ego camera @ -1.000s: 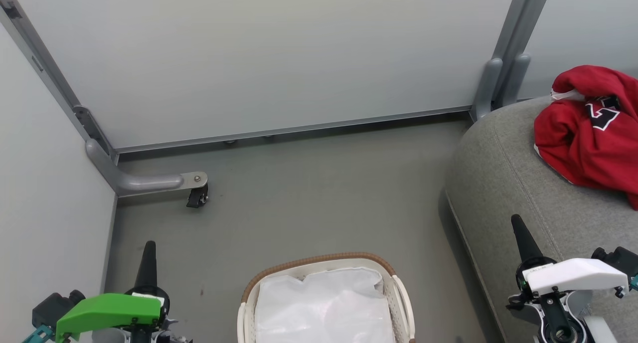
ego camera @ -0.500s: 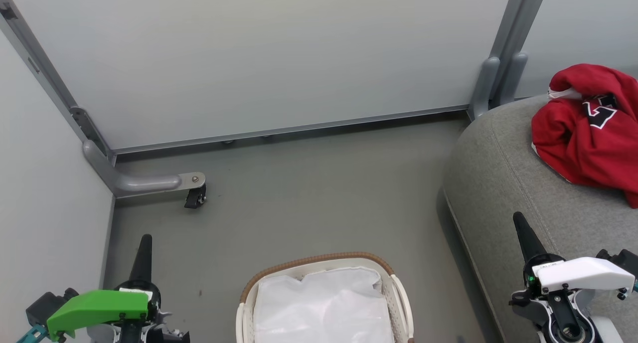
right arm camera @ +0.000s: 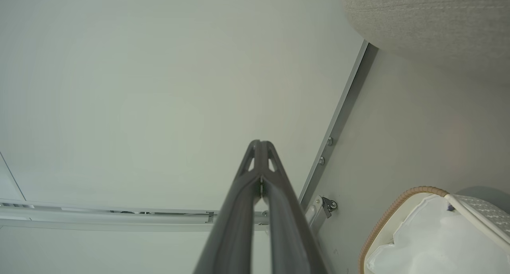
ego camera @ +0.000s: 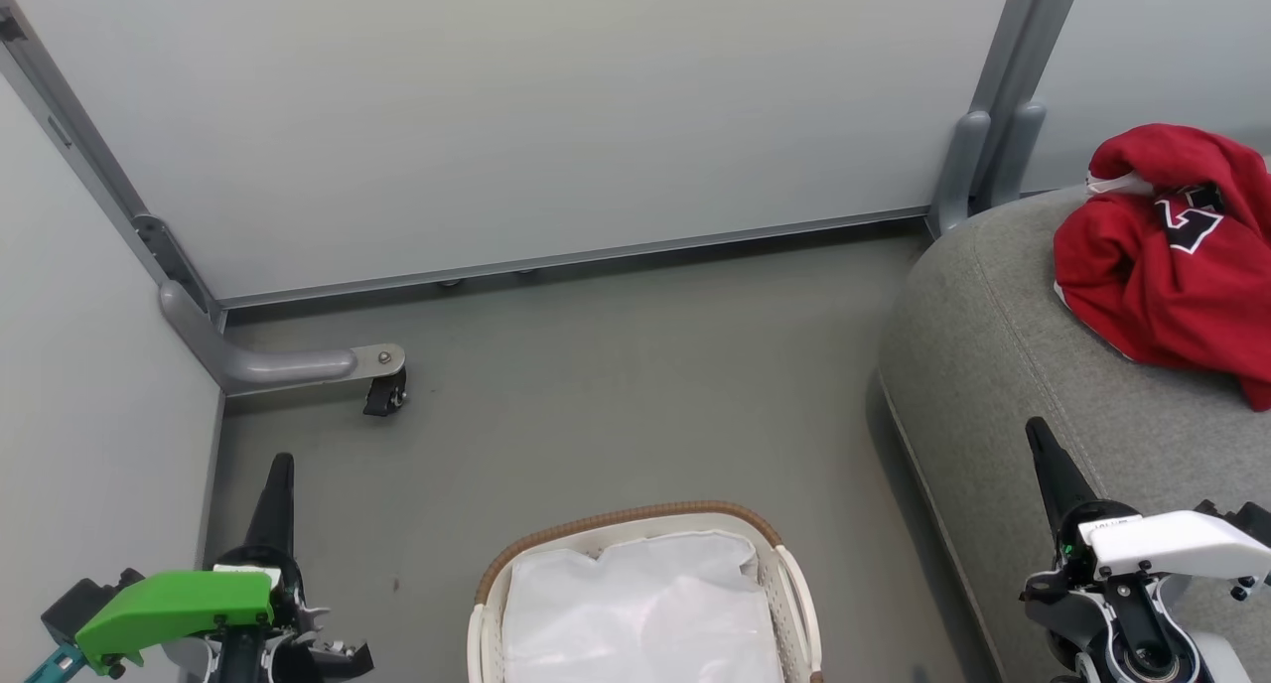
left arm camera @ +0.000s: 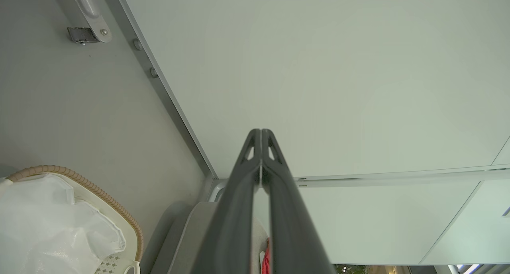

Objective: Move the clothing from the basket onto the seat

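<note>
Green-capped at the wrist, the left gripper (ego camera: 282, 467) rises from the lower left of the head view, its two dark fingers (left arm camera: 235, 210) pressed together tip to tip with nothing between them. At the lower right the white-capped right gripper (ego camera: 1039, 435) is closed in the same way and also holds nothing; its tip lies over the front edge of the seat (ego camera: 993, 365). Between them, at the bottom centre, the basket (ego camera: 635, 516) stands on the grey floor (ego camera: 616, 385), and a crumpled white liner (ego camera: 645, 604) lies in the part of it that shows. The seat takes up the right side of the frame, its rounded corner near the basket but apart from it. Farther up, at the upper right, the clothing (ego camera: 1162, 266) lies in a red heap on the seat, with a black-and-white number print and a strip of white trim near its top, well apart from the basket and both grippers. Beyond the floor stands a pale wall (ego camera: 546, 117) in a grey metal frame, and at the left a small black caster (ego camera: 382, 393) sits under a curved grey foot.
</note>
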Controlling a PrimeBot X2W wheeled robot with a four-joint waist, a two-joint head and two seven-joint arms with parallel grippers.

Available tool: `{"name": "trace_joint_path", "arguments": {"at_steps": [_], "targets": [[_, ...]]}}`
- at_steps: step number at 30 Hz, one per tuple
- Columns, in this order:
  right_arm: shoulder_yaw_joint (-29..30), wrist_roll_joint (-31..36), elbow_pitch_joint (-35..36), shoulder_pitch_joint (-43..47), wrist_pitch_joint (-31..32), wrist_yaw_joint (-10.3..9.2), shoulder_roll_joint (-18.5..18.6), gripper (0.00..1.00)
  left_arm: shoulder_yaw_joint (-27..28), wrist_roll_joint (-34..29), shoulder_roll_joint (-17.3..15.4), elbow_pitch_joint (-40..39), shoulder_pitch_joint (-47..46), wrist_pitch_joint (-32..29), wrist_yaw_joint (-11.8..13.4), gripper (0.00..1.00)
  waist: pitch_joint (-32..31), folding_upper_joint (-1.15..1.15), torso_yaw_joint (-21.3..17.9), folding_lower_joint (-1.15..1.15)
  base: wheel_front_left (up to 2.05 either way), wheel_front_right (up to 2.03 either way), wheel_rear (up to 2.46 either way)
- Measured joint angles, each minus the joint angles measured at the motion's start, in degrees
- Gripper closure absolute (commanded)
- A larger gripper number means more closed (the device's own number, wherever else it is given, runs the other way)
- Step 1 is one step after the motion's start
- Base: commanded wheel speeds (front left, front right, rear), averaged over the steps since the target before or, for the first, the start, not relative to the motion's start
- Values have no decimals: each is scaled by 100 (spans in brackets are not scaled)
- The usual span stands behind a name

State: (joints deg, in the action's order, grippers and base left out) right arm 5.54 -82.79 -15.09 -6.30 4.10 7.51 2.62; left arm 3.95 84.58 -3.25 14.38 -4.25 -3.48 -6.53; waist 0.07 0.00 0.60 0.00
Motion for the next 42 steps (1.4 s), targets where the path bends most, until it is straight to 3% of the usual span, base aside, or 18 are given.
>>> {"name": "trace_joint_path", "arguments": {"at_steps": [22, 42], "targets": [[97, -947, 96, -1, 245, -1, 7, 100, 185, 818, 2, -27, -140, -252, -78, 100, 10, 0, -60, 0, 0, 0, 0], [99, -954, 99, -1, 245, -1, 8, 100, 203, 818, 7, -32, -165, -258, -79, 100, 10, 0, -61, 0, 0, 0, 0]]}}
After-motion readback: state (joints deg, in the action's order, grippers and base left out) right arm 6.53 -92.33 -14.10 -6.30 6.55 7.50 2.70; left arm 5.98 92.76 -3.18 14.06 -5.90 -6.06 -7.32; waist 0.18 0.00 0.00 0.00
